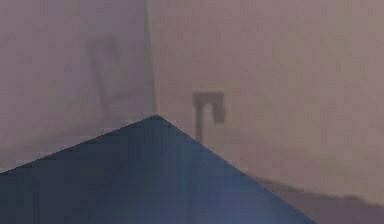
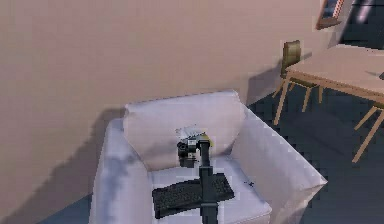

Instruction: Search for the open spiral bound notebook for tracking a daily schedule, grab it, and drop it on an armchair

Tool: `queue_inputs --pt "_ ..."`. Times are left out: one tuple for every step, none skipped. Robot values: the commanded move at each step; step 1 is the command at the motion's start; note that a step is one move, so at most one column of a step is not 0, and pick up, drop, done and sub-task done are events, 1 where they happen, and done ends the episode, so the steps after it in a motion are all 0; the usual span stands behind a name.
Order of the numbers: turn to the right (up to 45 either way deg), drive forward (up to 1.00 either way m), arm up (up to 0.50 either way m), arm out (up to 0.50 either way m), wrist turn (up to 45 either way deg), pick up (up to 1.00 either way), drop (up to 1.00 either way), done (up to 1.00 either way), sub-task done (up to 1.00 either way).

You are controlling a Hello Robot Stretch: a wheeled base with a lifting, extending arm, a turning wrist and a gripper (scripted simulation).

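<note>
The pincer (image 2: pixel 184 152) stands before the armchair's (image 2: pixel 258 152) backrest, above the seat. Whether it is released or grasping anything cannot be told. The arm (image 2: pixel 207 186) rises straight toward 12 o'clock from the bottom edge, crossing the seat. A keyboard (image 2: pixel 176 198), dark and flat, lies on the seat cushion at 6 o'clock from the pincer. At 2 o'clock stands a wooden surface (image 2: pixel 345 72) with a chair (image 2: pixel 291 58).

Forward view faces wall (image 1: pixel 250 60) closely; side view overlooks armchair (image 2: pixel 185 112).
</note>
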Motion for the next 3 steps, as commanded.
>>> queue_inputs --pt "0.0 0.00 0.00 0.00 0.0 0.00 1.00 0.00 0.00" --pt "0.0 0.00 0.10 0.00 0.0 0.00 0.00 0.00 0.00" --pt "0.0 0.00 0.00 -0.08 0.0 0.00 0.00 0.00 0.00"
